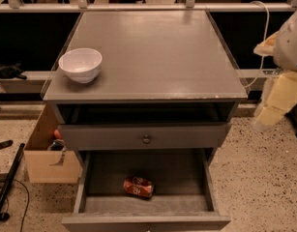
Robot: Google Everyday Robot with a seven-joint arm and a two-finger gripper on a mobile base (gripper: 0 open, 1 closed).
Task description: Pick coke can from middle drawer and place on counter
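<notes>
Bench [153,57]: grey flat top of the drawer cabinet, the place where the can is to be set. It carries one item, at its left front corner.
Middle drawer [179,178]: pulled fully out below the closed drawer front [186,137] with the round knob. Its grey floor is exposed to access from above.
Cardboard box [44,153]: on the floor, against the cabinet's left side. Not part of the task.
Pincer [276,103]: pale unit at the right edge of the view, beside the bench's right side and roughly level with the bench front edge. It is well apart from the drawer and from the can. It is open. It grips nothing visible.
White bowl [81,64]: upright on the bench, left front corner.
Coke can [138,187]: lying on its side on the drawer floor, slightly left of centre, near the front wall.
Done: drawer open, can accessible.
Left: judged as the whole handling sequence, namely approach to the drawer, descent over the can, grasp, lift and placement on the bench.
Progress: early; no grasp has been made.
</notes>
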